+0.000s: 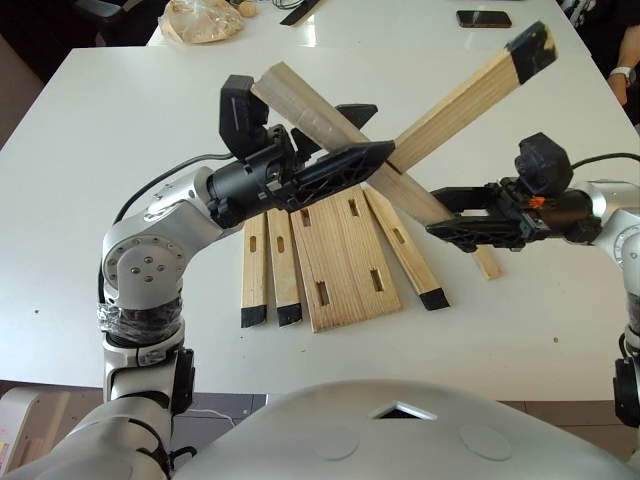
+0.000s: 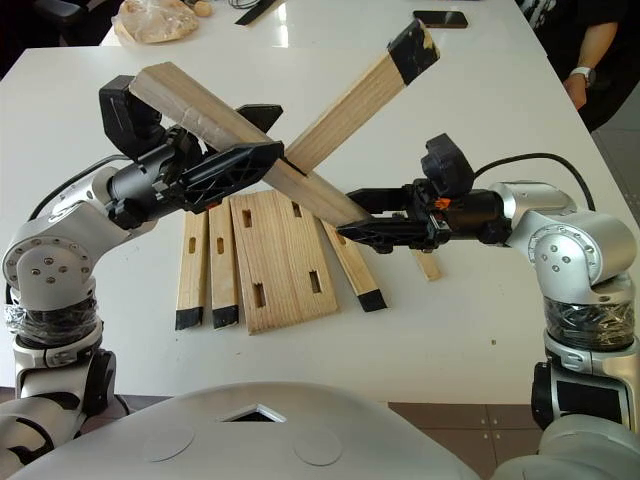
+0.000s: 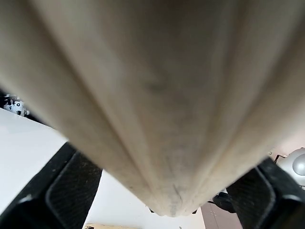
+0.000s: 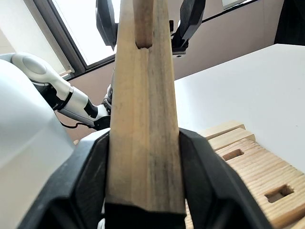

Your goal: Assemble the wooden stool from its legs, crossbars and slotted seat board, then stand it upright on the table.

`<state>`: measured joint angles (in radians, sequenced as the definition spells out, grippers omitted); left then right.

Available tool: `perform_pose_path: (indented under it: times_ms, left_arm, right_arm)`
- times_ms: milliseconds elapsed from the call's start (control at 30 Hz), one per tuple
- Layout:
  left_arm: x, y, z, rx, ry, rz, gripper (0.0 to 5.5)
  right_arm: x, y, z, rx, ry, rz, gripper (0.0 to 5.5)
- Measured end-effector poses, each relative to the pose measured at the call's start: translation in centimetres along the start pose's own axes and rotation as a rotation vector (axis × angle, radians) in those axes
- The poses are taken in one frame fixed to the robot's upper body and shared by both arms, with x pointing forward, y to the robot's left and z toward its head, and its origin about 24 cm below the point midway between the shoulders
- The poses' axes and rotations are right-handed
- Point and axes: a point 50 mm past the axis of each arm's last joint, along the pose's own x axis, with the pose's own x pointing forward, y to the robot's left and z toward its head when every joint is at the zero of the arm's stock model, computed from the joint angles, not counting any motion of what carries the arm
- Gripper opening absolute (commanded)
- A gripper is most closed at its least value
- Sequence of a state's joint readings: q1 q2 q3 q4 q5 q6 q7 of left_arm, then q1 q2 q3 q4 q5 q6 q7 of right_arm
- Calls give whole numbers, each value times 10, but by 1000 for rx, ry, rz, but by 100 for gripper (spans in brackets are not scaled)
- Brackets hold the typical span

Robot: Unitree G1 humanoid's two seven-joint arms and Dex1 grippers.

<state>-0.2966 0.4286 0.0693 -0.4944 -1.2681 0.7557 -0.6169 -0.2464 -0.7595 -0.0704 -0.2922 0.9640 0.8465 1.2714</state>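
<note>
Wood bar (image 2: pixel 310 190) clamped between right fingers (image 2: pixel 380 235), between left fingers (image 2: pixel 235 165)

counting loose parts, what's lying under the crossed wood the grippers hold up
Slotted seat board flat on the table, two legs left of it, one leg right. Left gripper and the crossed wood cover their far ends. Another piece pokes out below the right gripper, mostly hidden.

Tipped leg (image 1: pixel 460 105) crossing slotted leg (image 1: pixel 305 102), seat board (image 1: pixel 335 265) flat
</note>
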Motion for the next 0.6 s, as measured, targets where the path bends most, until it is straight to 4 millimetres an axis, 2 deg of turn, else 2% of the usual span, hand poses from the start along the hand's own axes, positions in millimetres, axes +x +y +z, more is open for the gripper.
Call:
perform_pose_path:
  times_ms: [100, 267, 500, 600]
  left_arm:
    - [-1, 1, -7, 0, 44, -4, 322]
    - [-7, 2, -19, 7, 128, 11, 318]
    - [-9, -1, -23, -1, 137, -34, 203]
    - [-11, -2, -24, -7, 135, -34, 202]
  right_arm:
    - [-2, -7, -2, -11, 18, -19, 205]
    - [-6, -8, -2, -34, 61, -19, 205]
    - [-6, -8, -6, -38, 101, 21, 205]
    - [-6, -9, -6, -40, 115, 33, 205]
